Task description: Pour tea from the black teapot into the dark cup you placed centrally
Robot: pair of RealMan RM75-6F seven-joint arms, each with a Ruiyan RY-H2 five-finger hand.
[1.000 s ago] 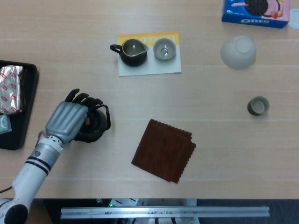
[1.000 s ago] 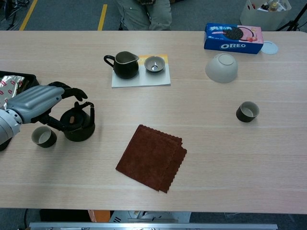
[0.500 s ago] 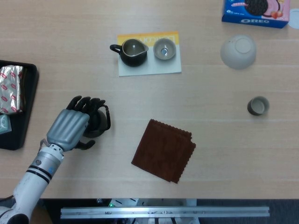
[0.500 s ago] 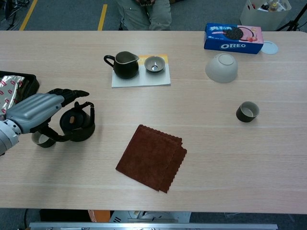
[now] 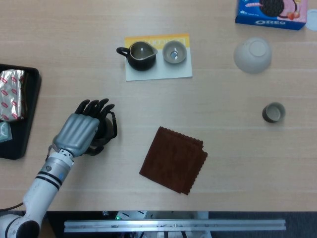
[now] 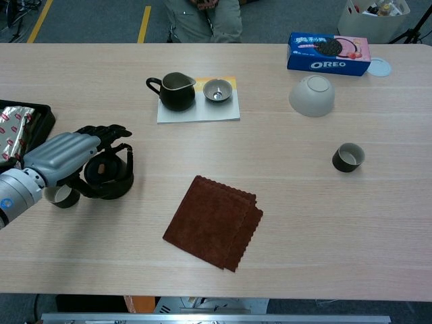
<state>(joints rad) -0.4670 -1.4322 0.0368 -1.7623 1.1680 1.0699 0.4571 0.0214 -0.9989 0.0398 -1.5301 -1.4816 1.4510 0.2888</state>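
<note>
My left hand [image 6: 64,154] sits over the teapot [image 6: 109,177] with fingers spread around its body, grip uncertain, the pot on the worktop [image 6: 304,223], a cup [image 6: 63,196] just beside it; no pouring yet.

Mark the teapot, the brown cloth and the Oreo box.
teapot [image 6: 111,177], chest view, on its black body below the handle.
brown cloth [image 5: 173,159], head view, middle of the folded fabric.
Oreo box [image 6: 329,52], chest view, middle of its blue top face.
</note>
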